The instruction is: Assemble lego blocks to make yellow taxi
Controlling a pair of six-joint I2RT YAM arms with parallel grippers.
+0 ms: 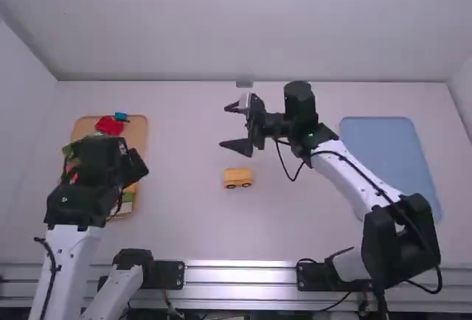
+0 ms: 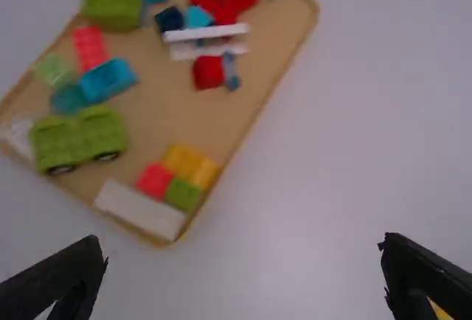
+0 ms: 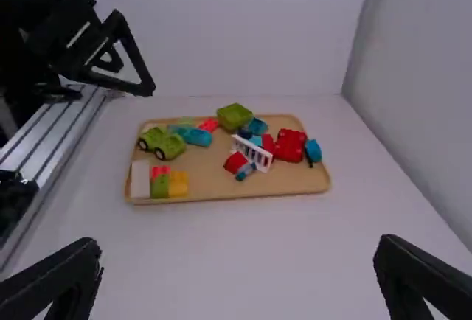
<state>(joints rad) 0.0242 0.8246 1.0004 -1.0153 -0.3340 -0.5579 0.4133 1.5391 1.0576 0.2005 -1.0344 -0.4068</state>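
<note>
In the high view, a yellow wheeled block car point(image 1: 237, 178) stands on the table near the middle. My right gripper point(image 1: 234, 126) hangs open beyond it, farther from the camera, apart from the car. My left gripper point(image 1: 136, 167) is over the right side of the block tray. Both wrist views show their fingers wide apart with nothing between them: the left gripper point(image 2: 243, 279) and the right gripper point(image 3: 236, 279). A yellow block point(image 2: 192, 166) lies in the tray beside a red block point(image 2: 155, 181) and a green block point(image 2: 183, 195). A yellow piece point(image 2: 440, 310) shows partly behind the left gripper's finger.
The tan tray point(image 1: 141, 132) at the left holds several mixed blocks, including a green wheeled base point(image 2: 78, 139), a white block point(image 2: 140, 209) and a red piece point(image 1: 110, 125). A blue tray point(image 1: 387, 150) lies at the right, partly behind the right arm.
</note>
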